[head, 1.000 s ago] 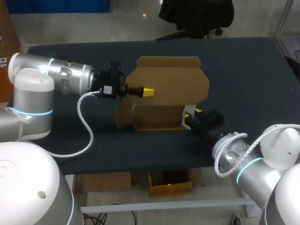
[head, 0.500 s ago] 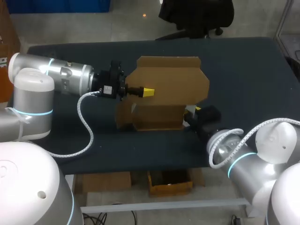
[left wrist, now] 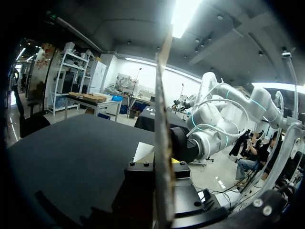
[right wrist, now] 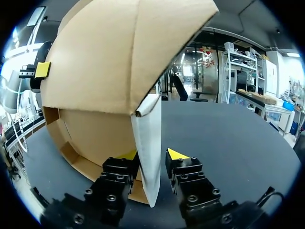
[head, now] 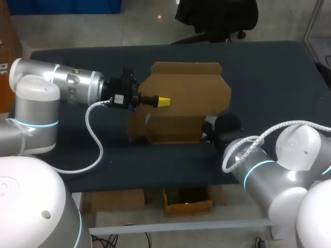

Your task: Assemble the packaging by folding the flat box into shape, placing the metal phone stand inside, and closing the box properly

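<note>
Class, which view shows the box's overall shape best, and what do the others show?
Head view: the whole box from above. Left wrist view shows only one panel edge-on; right wrist view, a close-up part with the white flap.

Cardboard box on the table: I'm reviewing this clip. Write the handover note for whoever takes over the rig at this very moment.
Left claw: shut on the upright lid panel of the cardboard box.
Right claw: open, its fingers astride the box's pale side flap, not clamped.
Done: box partly formed, with the base walls up and the lid open.
Left: finish the folds, put the phone stand in (none shows in any view), close the lid.
</note>
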Controlling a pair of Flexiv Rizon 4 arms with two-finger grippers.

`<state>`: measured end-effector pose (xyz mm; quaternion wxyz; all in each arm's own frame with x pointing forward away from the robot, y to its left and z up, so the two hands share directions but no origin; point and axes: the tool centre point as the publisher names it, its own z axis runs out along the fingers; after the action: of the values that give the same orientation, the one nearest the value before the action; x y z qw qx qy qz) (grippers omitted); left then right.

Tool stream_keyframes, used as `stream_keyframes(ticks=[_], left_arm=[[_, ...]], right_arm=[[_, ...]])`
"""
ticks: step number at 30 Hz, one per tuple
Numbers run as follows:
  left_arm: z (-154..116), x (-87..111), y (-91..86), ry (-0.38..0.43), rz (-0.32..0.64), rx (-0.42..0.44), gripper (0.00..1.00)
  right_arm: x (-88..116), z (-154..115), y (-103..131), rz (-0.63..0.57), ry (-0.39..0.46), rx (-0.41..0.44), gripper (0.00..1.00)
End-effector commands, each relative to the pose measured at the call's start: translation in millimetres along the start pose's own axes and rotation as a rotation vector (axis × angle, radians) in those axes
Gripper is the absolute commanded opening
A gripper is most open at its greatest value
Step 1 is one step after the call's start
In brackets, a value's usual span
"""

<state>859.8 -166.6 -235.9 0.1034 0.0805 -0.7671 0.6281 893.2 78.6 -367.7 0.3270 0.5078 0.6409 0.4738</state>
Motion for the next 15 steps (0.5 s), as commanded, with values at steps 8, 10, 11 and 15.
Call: stream_keyframes(ticks=[8, 10, 11, 15], left_arm=[[1.5, -1.4, 3.3, 0.002, 0.000, 0.000, 0.00], [1.5, -1.4, 3.3, 0.002, 0.000, 0.000, 0.00], [1.5, -1.4, 3.3, 0.002, 0.000, 0.000, 0.00], [1.5, -1.4, 3.3, 0.002, 0.000, 0.000, 0.00]], right_arm=[[1.6, 2.3, -2.7, 0.003, -0.072, 0.024, 0.26], [1.2, 2.4, -3.5, 0.006, -0.072, 0.028, 0.24], [1.4, 2.3, -4.2, 0.008, -0.073, 0.029, 0.24], [2.6, 1.7, -7.7, 0.016, -0.072, 0.041, 0.20]])
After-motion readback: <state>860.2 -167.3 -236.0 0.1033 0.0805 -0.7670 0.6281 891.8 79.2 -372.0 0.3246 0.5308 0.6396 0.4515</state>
